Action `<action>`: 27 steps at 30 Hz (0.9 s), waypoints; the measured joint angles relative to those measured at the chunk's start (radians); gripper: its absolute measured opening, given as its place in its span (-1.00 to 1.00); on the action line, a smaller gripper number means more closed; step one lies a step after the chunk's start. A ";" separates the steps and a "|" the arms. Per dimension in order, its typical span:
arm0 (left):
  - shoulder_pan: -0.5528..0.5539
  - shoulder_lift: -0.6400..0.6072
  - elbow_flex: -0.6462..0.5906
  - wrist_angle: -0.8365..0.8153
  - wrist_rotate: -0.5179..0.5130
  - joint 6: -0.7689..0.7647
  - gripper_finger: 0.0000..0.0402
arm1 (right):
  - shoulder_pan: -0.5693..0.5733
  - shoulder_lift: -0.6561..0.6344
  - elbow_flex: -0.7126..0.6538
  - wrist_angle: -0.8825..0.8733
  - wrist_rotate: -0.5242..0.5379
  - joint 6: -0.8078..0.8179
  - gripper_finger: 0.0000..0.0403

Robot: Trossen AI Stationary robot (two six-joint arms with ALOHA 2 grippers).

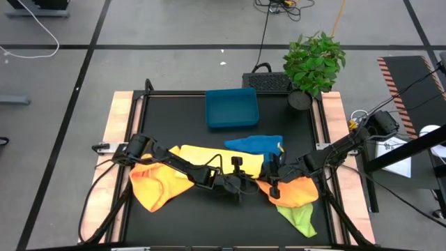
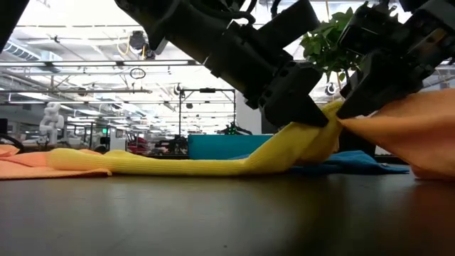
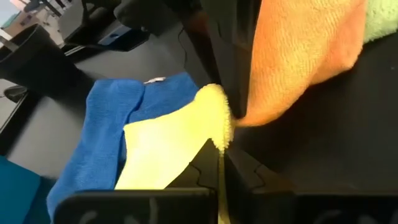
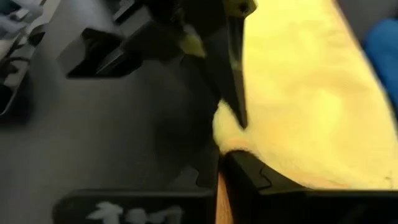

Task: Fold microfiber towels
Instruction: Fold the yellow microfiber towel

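Both arms reach in low from the two sides and meet near the middle of the black surface (image 1: 174,111), toward its near edge, hiding much of the cloth under them. The left gripper (image 1: 249,187) is closed on a corner of the pale yellow towel (image 1: 209,159); in its wrist view the yellow edge is pinched between the two dark fingers (image 3: 205,180). The right gripper (image 1: 273,188) is clamped on the edge of an orange towel (image 1: 296,189), a thin orange strip showing between its fingers in its own wrist view. The two grippers sit just beside each other.

The yellow towel stretches left from there, over another orange towel (image 1: 157,185) at the near left. A blue towel (image 1: 254,144) lies just beyond, partly covered by the yellow one. A lime green towel (image 1: 300,217) pokes out under the right-hand orange one. The blue tray (image 1: 231,107) sits farther back, and a potted plant (image 1: 312,64) stands at the far right corner.
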 joint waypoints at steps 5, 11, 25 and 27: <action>0.000 0.000 0.000 -0.064 -0.001 0.000 -0.98 | 0.033 0.000 0.001 -0.072 -0.035 0.005 -0.73; -0.002 0.000 0.000 -0.134 0.025 -0.029 -0.99 | 0.076 0.000 0.001 -0.207 -0.032 0.079 -0.40; -0.083 -0.171 0.000 -0.425 0.080 -0.077 -1.00 | 0.086 0.000 -0.001 -0.410 0.077 0.158 -0.27; -0.087 -0.177 -0.002 -0.468 0.080 -0.102 -1.00 | 0.086 0.000 0.000 -0.315 0.076 0.080 -0.27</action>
